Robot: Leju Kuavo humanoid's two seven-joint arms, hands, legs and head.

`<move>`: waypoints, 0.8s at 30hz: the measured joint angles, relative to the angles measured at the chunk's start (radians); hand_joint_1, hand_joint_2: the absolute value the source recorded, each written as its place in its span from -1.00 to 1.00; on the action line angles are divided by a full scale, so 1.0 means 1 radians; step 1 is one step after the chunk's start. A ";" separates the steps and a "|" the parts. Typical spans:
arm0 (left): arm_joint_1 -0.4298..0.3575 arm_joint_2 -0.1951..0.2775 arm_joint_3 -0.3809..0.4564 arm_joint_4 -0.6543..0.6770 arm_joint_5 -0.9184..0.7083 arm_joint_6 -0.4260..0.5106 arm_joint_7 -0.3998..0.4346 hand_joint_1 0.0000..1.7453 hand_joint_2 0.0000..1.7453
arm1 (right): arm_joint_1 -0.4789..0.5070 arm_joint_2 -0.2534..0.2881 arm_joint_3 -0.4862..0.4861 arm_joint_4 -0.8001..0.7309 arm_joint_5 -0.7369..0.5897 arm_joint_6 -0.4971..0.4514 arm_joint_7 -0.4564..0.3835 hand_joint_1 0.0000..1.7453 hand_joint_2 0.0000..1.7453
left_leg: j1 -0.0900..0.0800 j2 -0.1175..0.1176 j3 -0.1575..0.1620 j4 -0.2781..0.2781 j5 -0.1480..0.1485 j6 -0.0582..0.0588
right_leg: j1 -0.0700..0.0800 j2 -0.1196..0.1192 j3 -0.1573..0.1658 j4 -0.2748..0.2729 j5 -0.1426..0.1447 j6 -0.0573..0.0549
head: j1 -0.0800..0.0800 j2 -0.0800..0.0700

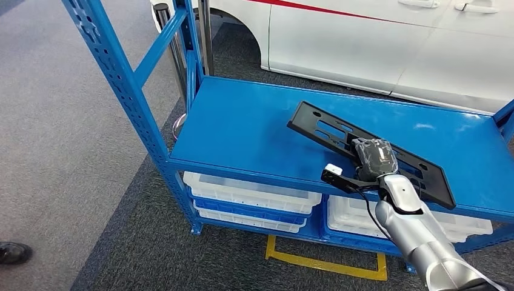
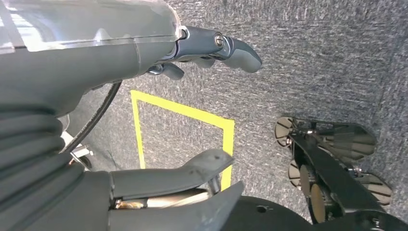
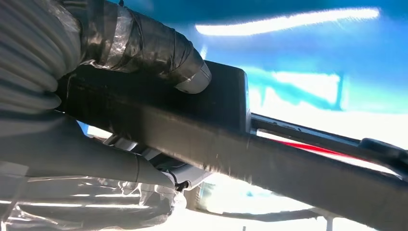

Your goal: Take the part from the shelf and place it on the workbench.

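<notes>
black slotted panel: part in right robot hand

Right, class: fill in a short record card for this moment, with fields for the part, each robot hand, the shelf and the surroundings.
Part: black slotted panel, held above the top shelf
Right robot hand: grips the panel near its front edge
Left robot hand: hangs over the grey carpet, holds nothing, fingers apart
Shelf: blue metal rack; white trays on the lower levels
Surroundings: white car behind the rack; yellow floor marking
</notes>
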 joint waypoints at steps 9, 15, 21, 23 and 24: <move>0.001 0.000 0.000 0.000 0.001 0.003 0.002 -1.00 1.00 | 0.017 -0.017 -0.004 -0.076 -0.016 0.004 -0.011 1.00 1.00 | 0.000 0.000 0.000 0.000 0.000 0.000 | 0.000 0.000 0.000 0.000 0.000 0.000 | 0.000 0.000; -0.001 0.004 0.000 0.000 0.021 -0.006 0.043 -1.00 1.00 | 0.048 -0.049 -0.007 -0.263 -0.030 0.030 -0.022 1.00 1.00 | 0.003 0.003 0.001 -0.017 0.020 0.019 | -0.007 0.002 -0.015 0.028 -0.026 0.030 | 0.000 0.000; 0.000 0.005 0.000 0.000 0.021 -0.006 0.054 -1.00 1.00 | 0.060 -0.052 -0.005 -0.272 -0.023 0.035 -0.018 1.00 1.00 | 0.003 0.001 -0.014 -0.008 0.027 0.024 | -0.020 0.002 -0.099 0.253 -0.121 0.037 | 0.000 0.000; -0.001 0.005 0.000 0.000 0.021 -0.007 0.057 -1.00 1.00 | 0.060 -0.052 -0.005 -0.275 -0.023 0.036 -0.018 1.00 1.00 | 0.002 0.000 -0.018 -0.001 0.024 0.021 | -0.019 0.003 -0.036 0.136 -0.059 0.030 | 0.000 0.000; -0.001 0.004 0.000 0.000 0.021 -0.007 0.058 -1.00 1.00 | 0.059 -0.053 -0.005 -0.278 -0.023 0.036 -0.018 1.00 1.00 | 0.001 0.000 -0.021 0.001 0.024 0.018 | -0.016 0.003 -0.005 0.076 -0.040 0.025 | 0.000 0.000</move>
